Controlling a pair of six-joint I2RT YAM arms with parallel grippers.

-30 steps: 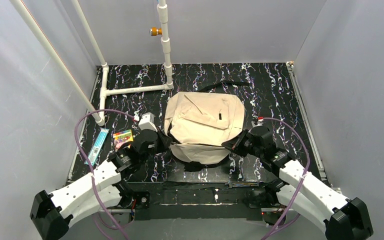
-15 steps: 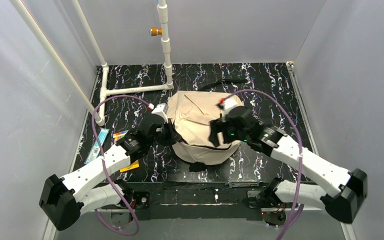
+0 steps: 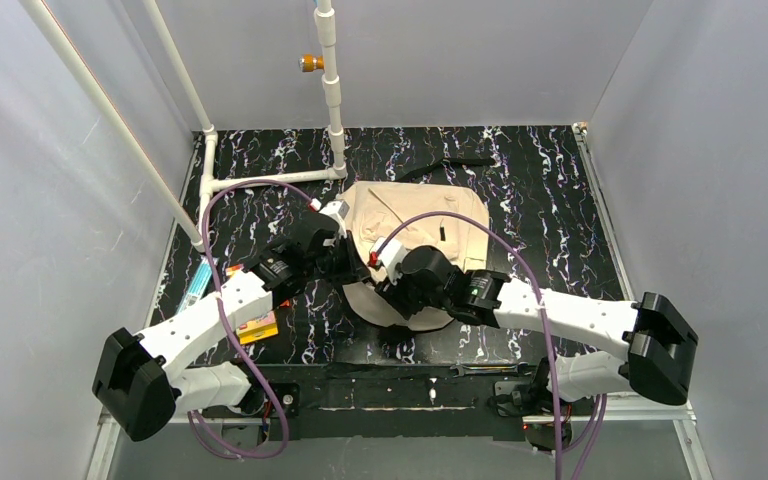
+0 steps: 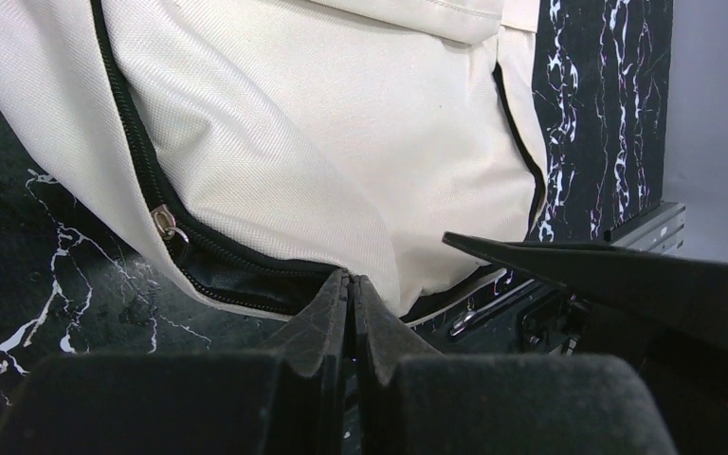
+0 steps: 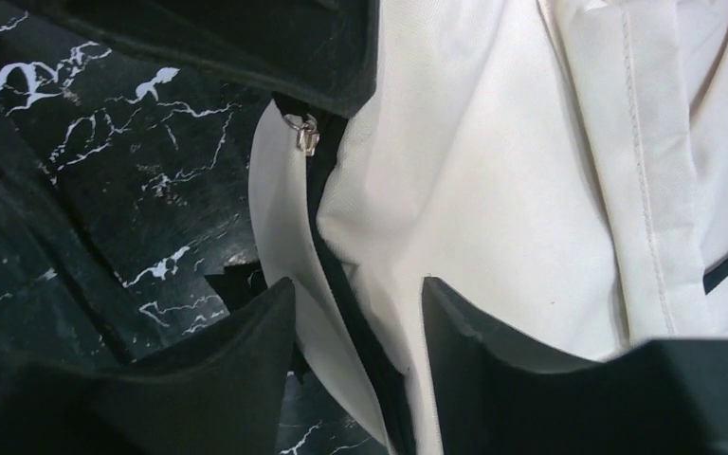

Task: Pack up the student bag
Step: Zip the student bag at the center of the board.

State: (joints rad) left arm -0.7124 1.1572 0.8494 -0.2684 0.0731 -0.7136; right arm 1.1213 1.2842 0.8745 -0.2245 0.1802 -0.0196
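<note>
At the far left of the black table (image 3: 560, 200) lies a long blue pack (image 3: 196, 285). Just beside it is a bright box (image 3: 260, 328), partly hidden under the left arm. Behind them stands a frame of white pipes (image 3: 260, 180).

The left gripper (image 3: 350, 265) reaches to the left edge of the student bag (image 3: 430, 215). In the left wrist view its two fingers (image 4: 327, 313) are pressed tight together. The tips sit right at the bag's black zip line. I cannot tell if any cloth is caught between them. A small silver zip pull (image 4: 166, 223) hangs on that zip line, a little to the left of the tips.

The big tan bag lies in the middle of the table, with its rounded top toward the arms. A black strap (image 3: 450, 165) pokes out behind it.

The right arm stretches across from the right side to the near left part of the bag. The right gripper (image 3: 388, 292) is spread apart. In the right wrist view its two fingers (image 5: 246, 351) stand on each side of the bag's zip edge and do not squeeze it. The silver zip pull (image 5: 303, 133) shows farther along that edge.
</note>
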